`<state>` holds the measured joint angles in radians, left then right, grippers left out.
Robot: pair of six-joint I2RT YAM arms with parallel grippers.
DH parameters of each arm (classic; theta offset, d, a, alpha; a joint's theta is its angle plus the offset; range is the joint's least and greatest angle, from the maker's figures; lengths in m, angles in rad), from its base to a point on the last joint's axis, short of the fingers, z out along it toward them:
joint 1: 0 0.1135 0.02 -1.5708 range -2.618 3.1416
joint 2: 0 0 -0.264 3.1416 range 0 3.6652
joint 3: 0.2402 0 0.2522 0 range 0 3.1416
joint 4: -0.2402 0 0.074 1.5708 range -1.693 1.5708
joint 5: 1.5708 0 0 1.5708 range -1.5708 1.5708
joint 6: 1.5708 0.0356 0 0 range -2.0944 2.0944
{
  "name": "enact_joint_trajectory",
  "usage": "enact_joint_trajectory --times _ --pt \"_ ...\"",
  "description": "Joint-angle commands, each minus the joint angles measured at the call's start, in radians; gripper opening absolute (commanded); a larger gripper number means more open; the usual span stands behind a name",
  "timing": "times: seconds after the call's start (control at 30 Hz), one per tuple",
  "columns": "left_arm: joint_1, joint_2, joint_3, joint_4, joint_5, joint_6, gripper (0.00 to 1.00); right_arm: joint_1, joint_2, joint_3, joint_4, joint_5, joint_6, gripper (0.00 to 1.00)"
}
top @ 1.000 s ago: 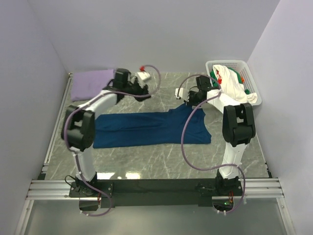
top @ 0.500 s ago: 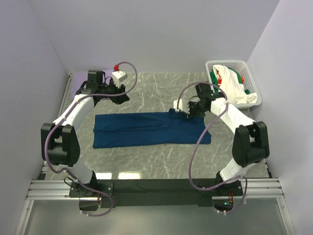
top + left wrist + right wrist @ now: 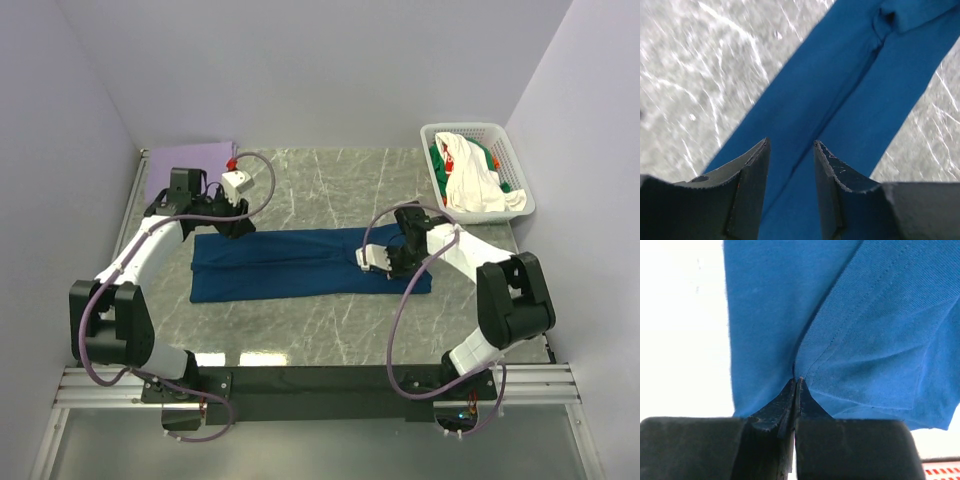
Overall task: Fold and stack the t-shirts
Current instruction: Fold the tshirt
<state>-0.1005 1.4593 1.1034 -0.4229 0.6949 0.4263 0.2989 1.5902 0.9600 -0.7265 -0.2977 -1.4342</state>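
The dark navy-blue tee (image 3: 300,262) lies flat on the desk (image 3: 330,190) as one long band running from one pincer to the other, its sides not yet fully turned in. The narrowing fold looks unfinished, and the step in hand appears to be bringing the back edge forward at the right end.

The right pincer (image 3: 796,379) sits on the band's right end, its jaws pressed fully together. They nip a small ridge of cloth where a stitched hem meets the layer under it. The grip is thin, only at the tips.

The left pincer (image 3: 790,146) is over the opposite end with its jaws parted a moderate way and nothing between them. Blue cloth lies directly beneath the gap, and a lengthwise crease runs away from it. The tips do not touch the fabric.

After this fold, the next move probably calls for the left pincer to sink onto the layers and close on all of them. Both ends could then be lifted evenly and one carried over the other. An uneven lift could let the tucked sides spill open.

Beyond the left pincer, at the far corner, lies the pale lavender tee (image 3: 190,165), which looks already folded and would serve as the stack. Past the right pincer, well apart from it, stands the white basket (image 3: 478,129), holding a white tee (image 3: 475,185) and a green one (image 3: 437,160).
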Motion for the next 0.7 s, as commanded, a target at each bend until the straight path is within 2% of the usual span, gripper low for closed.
enact_joint_trajectory --times 0.0,0.2,0.37,0.5,0.63,0.67 --pt "0.01 -0.05 -0.034 -0.008 0.015 0.02 0.46 0.002 -0.073 0.003 0.012 0.003 -0.017 0.0" --pt "0.027 -0.066 -0.057 -0.002 -0.003 0.005 0.46 -0.003 -0.055 0.094 -0.024 -0.024 0.057 0.0" --pt "0.045 -0.057 -0.066 -0.027 -0.052 -0.035 0.44 -0.003 -0.026 0.043 -0.041 0.018 0.044 0.0" --pt "0.061 0.025 -0.05 -0.056 -0.119 -0.061 0.4 0.0 0.031 0.046 -0.062 0.063 0.096 0.0" --pt "0.091 0.131 0.004 -0.1 -0.173 -0.064 0.37 -0.004 0.071 0.184 -0.172 0.023 0.188 0.0" --pt "0.099 0.157 0.016 -0.105 -0.182 -0.061 0.36 -0.007 0.077 0.216 -0.192 -0.01 0.213 0.03"
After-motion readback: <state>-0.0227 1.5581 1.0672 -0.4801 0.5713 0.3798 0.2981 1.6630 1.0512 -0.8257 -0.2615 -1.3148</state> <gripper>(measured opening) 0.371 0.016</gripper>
